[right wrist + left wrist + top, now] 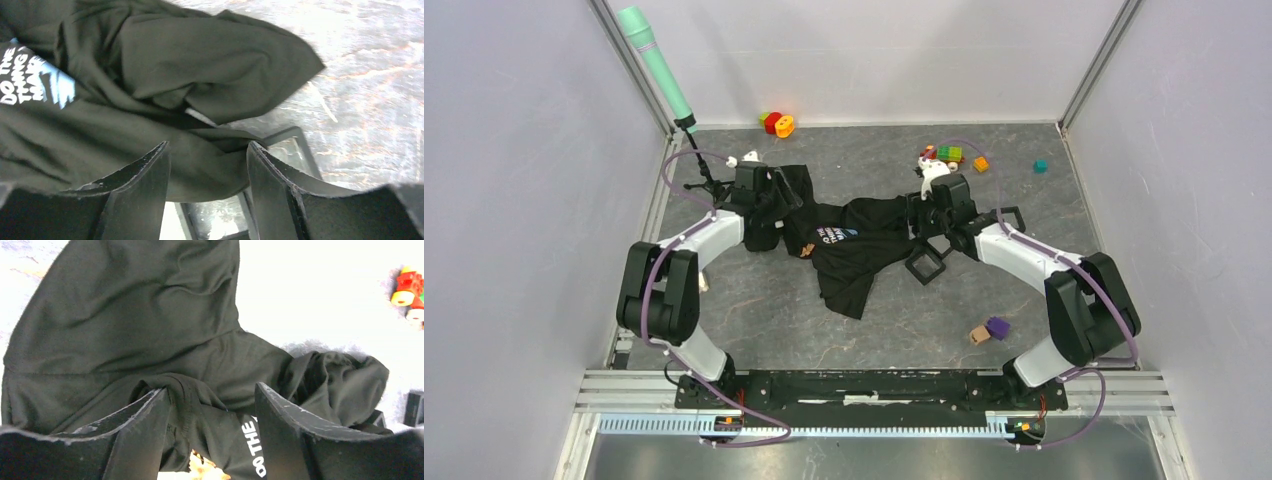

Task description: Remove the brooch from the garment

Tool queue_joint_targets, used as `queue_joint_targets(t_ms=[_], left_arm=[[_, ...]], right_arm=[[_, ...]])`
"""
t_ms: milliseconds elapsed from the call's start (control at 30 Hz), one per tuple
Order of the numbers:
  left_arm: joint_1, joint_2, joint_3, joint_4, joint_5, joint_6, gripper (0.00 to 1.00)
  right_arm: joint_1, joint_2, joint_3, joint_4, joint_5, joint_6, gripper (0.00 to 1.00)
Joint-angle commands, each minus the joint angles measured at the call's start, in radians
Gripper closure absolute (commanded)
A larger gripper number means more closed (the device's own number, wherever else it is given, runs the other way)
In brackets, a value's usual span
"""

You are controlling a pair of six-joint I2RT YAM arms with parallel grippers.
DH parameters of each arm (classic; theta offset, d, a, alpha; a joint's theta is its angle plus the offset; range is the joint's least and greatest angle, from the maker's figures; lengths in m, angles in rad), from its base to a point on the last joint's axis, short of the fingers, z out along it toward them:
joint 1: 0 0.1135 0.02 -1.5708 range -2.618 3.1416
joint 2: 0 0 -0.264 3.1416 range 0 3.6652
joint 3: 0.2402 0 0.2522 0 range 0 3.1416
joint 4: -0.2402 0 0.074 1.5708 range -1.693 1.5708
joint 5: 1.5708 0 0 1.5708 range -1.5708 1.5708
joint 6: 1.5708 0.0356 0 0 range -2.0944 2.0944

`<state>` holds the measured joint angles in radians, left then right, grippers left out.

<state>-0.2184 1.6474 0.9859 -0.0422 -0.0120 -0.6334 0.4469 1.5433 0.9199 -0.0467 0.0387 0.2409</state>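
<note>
The garment (854,245) is a black T-shirt lying crumpled mid-table between both arms, its white text and light-blue print facing up. The brooch (805,250) is a tiny orange-cream pin at the shirt's left edge. In the left wrist view the brooch (207,470) sits low between the fingers, beside the white text. My left gripper (774,200) is open, its jaws astride a fold of the garment (150,315). My right gripper (924,215) is open over the shirt's right side, with a fold of the garment (215,60) between its jaws.
A black square frame (926,265) lies under the shirt's right edge, and it shows in the right wrist view (300,145). Red and orange ring toys (776,123), coloured blocks (949,155), an orange cube (980,163) and a teal cube (1040,166) sit at the back. A purple block (997,326) lies front right. A green-tipped stand (659,65) leans at back left.
</note>
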Motion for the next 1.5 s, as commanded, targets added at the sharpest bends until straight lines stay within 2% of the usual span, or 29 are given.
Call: queue_joint_targets(t_ms=[0, 133, 200, 433, 567, 733, 800, 833, 967, 1000, 1133, 1233, 1467], left_arm=[[-0.005, -0.107, -0.002, -0.009, 0.040, 0.071, 0.30], [-0.022, -0.236, -0.133, -0.059, 0.016, 0.056, 0.31], [-0.023, -0.293, -0.213, -0.082, -0.021, 0.034, 0.30], [-0.023, -0.535, -0.404, -0.092, -0.071, -0.031, 0.23], [-0.023, -0.642, -0.488, -0.065, 0.006, -0.068, 0.27], [-0.023, -0.695, -0.579, -0.012, 0.141, -0.123, 0.28], [-0.023, -0.707, -0.602, 0.008, 0.178, -0.131, 0.28], [-0.022, -0.710, -0.610, 0.012, 0.188, -0.135, 0.28], [-0.022, -0.711, -0.655, 0.075, 0.265, -0.176, 0.29], [-0.022, -0.709, -0.667, 0.098, 0.282, -0.197, 0.29], [-0.022, -0.707, -0.730, 0.220, 0.361, -0.302, 0.30], [-0.023, -0.726, -0.766, 0.270, 0.380, -0.378, 0.29], [-0.023, -0.827, -0.841, 0.296, 0.355, -0.494, 0.29]], right_arm=[[0.059, -0.018, 0.057, -0.012, -0.096, -0.090, 0.36], [0.166, -0.011, 0.087, -0.020, -0.126, -0.117, 0.35], [0.228, 0.015, 0.116, -0.024, -0.142, -0.137, 0.29], [0.348, 0.206, 0.266, -0.054, -0.239, -0.182, 0.28], [0.386, 0.292, 0.327, -0.092, -0.203, -0.190, 0.28], [0.420, 0.369, 0.364, -0.133, -0.137, -0.190, 0.31], [0.432, 0.385, 0.361, -0.134, -0.128, -0.190, 0.36], [0.437, 0.389, 0.359, -0.134, -0.128, -0.187, 0.43], [0.444, 0.352, 0.323, -0.095, -0.241, -0.131, 0.87], [0.443, 0.327, 0.298, -0.069, -0.271, -0.108, 0.92], [0.441, 0.182, 0.184, 0.065, -0.403, 0.020, 1.00], [0.440, 0.113, 0.133, 0.124, -0.492, 0.106, 1.00], [0.360, 0.059, 0.024, 0.190, -0.548, 0.200, 1.00]])
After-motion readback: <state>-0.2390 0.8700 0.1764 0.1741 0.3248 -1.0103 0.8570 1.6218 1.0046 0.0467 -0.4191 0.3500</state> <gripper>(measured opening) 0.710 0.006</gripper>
